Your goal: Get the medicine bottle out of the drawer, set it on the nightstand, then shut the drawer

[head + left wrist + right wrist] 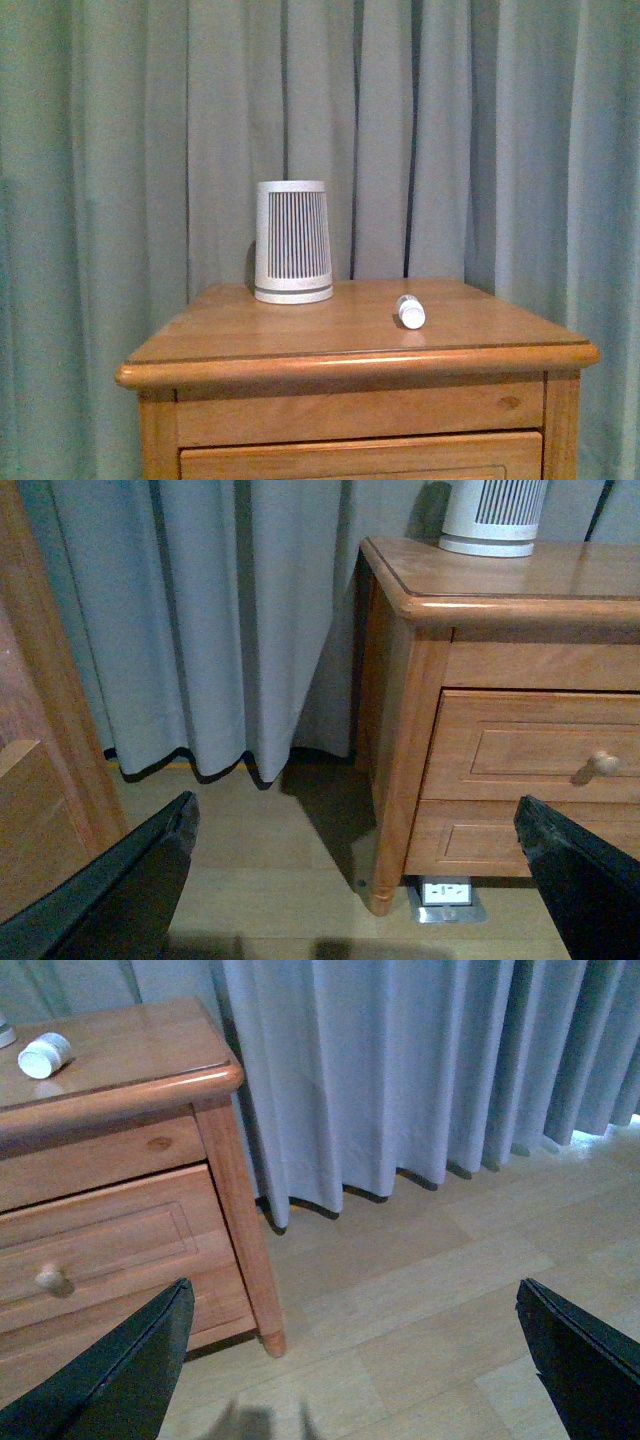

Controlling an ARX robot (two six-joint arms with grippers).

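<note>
while the medicine bottle lies on its side on top of the nightstand, a bit to the right of the white ribbed cylinder and not touching it, the drawer sits flush with the cabinet face, knob sticking out. both arms are off to the sides above the wood floor: left gripper has its fingers spread wide with nothing in them, and the right gripper is the same. grey-green curtain hangs behind it all.
</note>
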